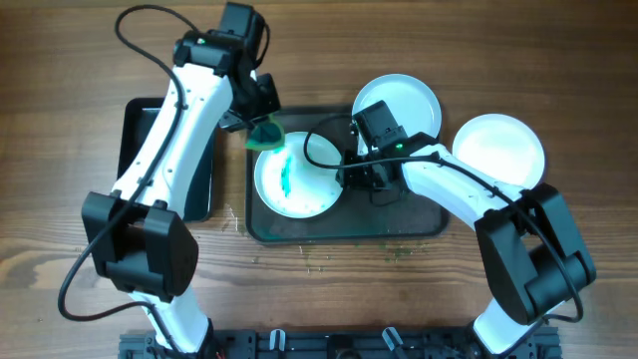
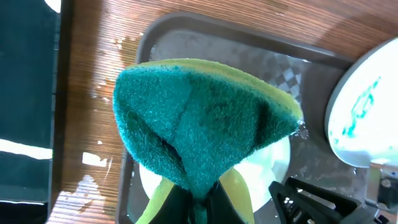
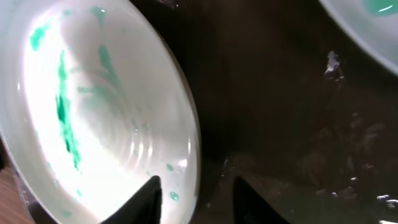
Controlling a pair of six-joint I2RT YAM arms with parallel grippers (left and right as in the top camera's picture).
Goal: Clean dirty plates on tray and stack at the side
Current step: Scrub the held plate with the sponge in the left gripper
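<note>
The left gripper [image 1: 261, 122] pinches a folded green and yellow sponge [image 2: 199, 118] at 11 o'clock of the round white plate with teal smears [image 1: 294, 181]. That plate lies at 9 o'clock in the big dark grey tray [image 1: 419, 227]. The right gripper [image 3: 199, 199] has its fingers [image 3: 149, 193] either side of the rim at 3 o'clock. I cannot tell if they squeeze. If they don't, rubbing could push the plate away.
</note>
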